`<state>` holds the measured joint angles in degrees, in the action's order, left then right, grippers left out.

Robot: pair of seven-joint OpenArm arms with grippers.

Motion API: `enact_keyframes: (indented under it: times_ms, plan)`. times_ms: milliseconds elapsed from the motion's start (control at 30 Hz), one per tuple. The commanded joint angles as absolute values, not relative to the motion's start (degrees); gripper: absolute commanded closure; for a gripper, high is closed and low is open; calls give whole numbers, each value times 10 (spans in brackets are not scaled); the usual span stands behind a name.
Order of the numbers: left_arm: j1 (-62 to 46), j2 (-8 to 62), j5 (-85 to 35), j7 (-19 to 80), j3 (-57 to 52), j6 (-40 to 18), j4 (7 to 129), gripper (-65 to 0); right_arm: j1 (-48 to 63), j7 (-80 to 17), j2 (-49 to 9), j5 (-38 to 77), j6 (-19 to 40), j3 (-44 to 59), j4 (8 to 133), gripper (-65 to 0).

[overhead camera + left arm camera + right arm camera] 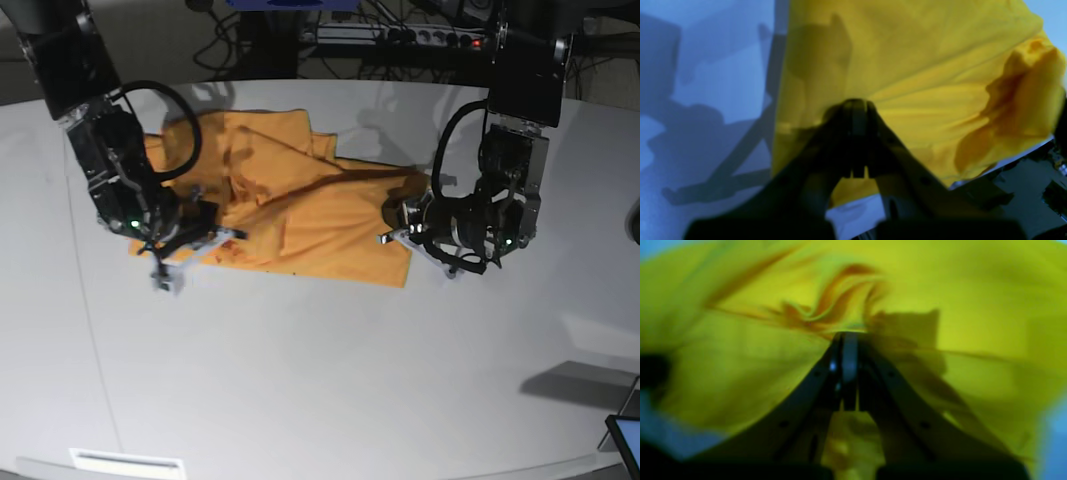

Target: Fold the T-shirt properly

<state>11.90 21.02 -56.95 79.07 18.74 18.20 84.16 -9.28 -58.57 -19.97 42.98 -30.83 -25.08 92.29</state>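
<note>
t-shirt (290, 205) lying crumpled on the desk (320, 380) between both arms. left fingers (855, 103) and right fingers (848, 335) closed, probably pinching fabric edges, though blurred. soft, thin, light; best held at hem corners.

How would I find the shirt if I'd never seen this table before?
Look at the big white table. Between the two robot arms, toward the far side, lies a rumpled orange-yellow T-shirt, pinched at each end by a claw. It is the only cloth and the only bright thing there.
</note>
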Motion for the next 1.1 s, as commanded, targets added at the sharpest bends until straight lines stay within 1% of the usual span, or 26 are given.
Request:
enact_keyframes:
  times_ms: [0, 167, 267, 367, 467, 700, 767, 900, 1067]
  plan:
    - [121, 220, -537, 800, 185, 189, 844, 0, -102, -594, -201, 422, -314, -246, 943, 0]
    - [121, 220, -537, 800, 185, 189, 844, 0, -103, -631, -199, 424, -314, -204, 988, 0]
    - [121, 220, -537, 800, 184, 189, 843, 0, -102, -655, -195, 425, -313, -190, 1038, 0]
    - [121, 220, -537, 800, 185, 189, 844, 0, -103, -687, -166, 426, -313, -189, 1084, 0]
    - [122, 219, -537, 800, 185, 189, 844, 0, -107, -708, -118, 426, -311, -193, 1100, 0]
    - [121, 218, -537, 800, 187, 189, 844, 0, -120, -710, -22, 422, -313, -262, 1098, 0]
    - [121, 218, -537, 800, 186, 189, 844, 0, -124, -708, -8, 422, -314, -276, 1085, 0]
    - [121, 218, -537, 800, 188, 189, 844, 0, -126, -705, 5, 422, -314, -289, 1046, 0]
    - [121, 218, -537, 800, 189, 189, 844, 0, -128, -669, 0, 421, -313, -296, 995, 0]
